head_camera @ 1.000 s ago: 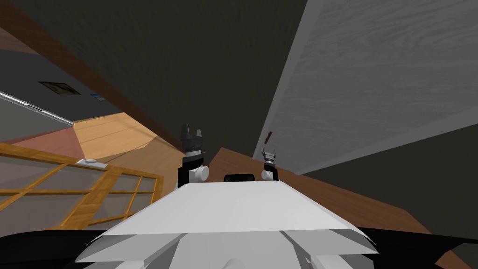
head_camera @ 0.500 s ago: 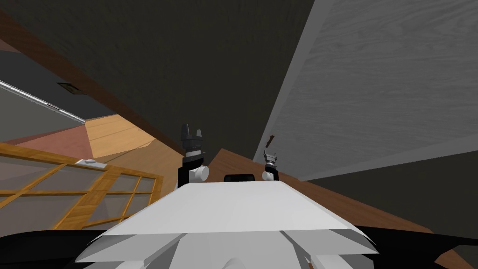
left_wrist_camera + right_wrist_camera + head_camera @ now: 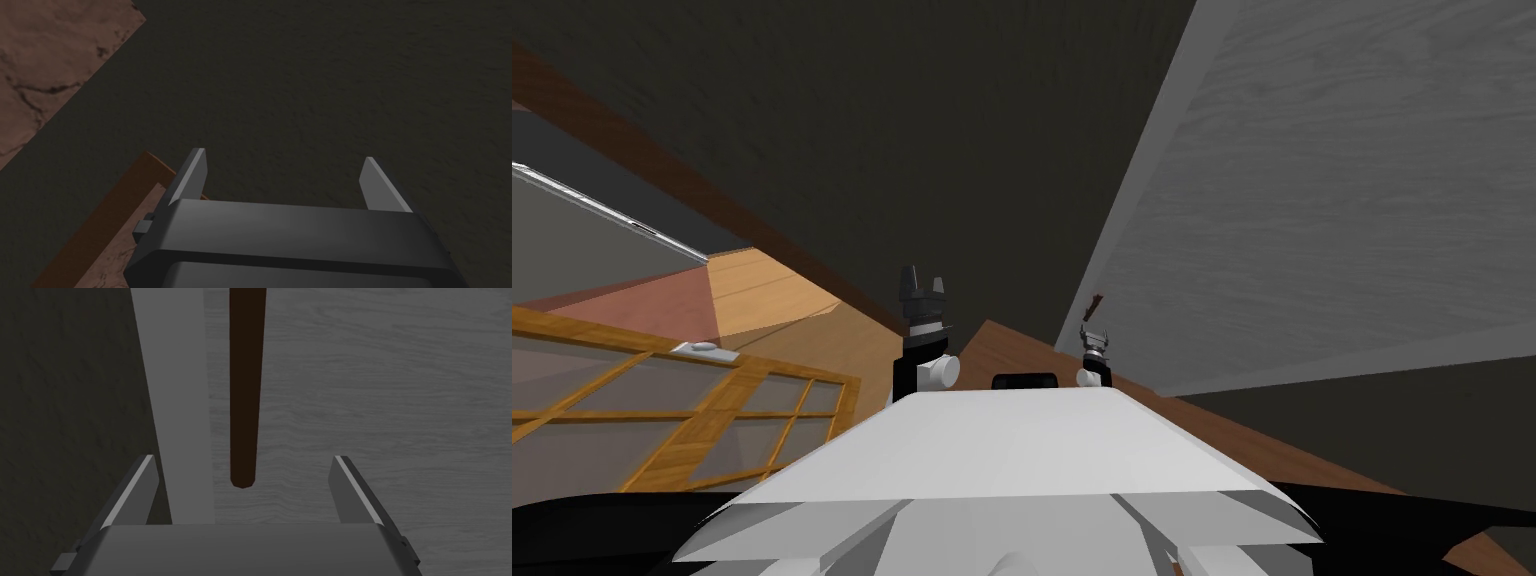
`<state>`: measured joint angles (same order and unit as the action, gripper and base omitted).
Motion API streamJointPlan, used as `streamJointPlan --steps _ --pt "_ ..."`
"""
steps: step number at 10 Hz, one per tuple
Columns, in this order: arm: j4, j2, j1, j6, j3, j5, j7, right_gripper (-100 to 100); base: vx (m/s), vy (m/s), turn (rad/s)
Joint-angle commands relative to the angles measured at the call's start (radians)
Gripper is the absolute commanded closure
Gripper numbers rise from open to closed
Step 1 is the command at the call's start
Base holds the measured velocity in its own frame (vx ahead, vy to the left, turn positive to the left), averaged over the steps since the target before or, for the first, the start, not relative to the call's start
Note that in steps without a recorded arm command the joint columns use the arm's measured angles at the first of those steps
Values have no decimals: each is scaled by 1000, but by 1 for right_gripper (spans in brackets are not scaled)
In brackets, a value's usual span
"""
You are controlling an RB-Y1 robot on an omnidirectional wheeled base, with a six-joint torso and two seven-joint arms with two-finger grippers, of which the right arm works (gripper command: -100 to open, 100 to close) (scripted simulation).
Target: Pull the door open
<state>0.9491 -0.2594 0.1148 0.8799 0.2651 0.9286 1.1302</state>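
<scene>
The right gripper [image 3: 243, 460], fingers spread, is lined up with the dark brown bar-shaped handle [image 3: 245, 388] on the grey wood-grain door [image 3: 375, 398], probably to grasp it. The left gripper [image 3: 284, 156], also spread, hovers idle.

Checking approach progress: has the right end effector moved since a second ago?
Yes, slightly: the open right end effector has crept closer to the dark brown bar handle on the grey wood-grain door.

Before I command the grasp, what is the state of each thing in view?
Grey wood-grain door: no gap showing, looks shut.
Dark brown bar handle: ungripped.
Right gripper: open, the handle's end between its fingers.
Left gripper: open, facing dark wall.
</scene>
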Motion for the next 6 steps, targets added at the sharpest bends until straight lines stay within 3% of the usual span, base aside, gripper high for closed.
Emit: streamJointPlan --steps 1,6 --pt "-9 -20 7 6 -2 3 29 -100 190 -10 74" --pt "-48 -89 26 23 -8 16 116 -100 159 -8 54"
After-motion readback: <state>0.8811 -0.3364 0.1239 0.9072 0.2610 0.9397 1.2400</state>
